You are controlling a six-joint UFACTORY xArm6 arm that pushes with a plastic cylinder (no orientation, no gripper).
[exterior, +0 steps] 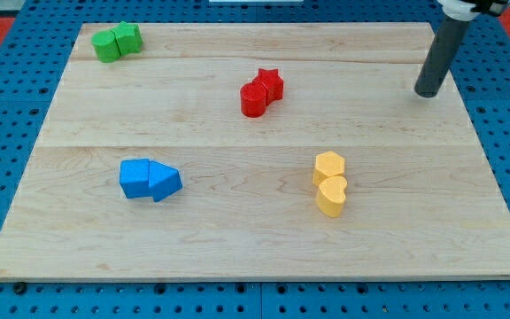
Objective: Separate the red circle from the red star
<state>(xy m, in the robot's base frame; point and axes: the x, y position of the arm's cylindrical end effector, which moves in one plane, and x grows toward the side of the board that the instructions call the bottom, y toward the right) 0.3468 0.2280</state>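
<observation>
Red circle point(253, 99) touches red star point(270, 83) on the board point(255, 248); my tip point(428, 92), a plain rod without pincer, stands well to the view's right.

**Colours on the board**

I see a red circle point(253, 99) and red star point(270, 84), two green blocks point(118, 42), two blue blocks point(149, 179), two yellow blocks point(330, 183), pale wood-grain board point(237, 239), blue perforated surround point(7, 106), and my tip point(428, 92) dark grey.
</observation>
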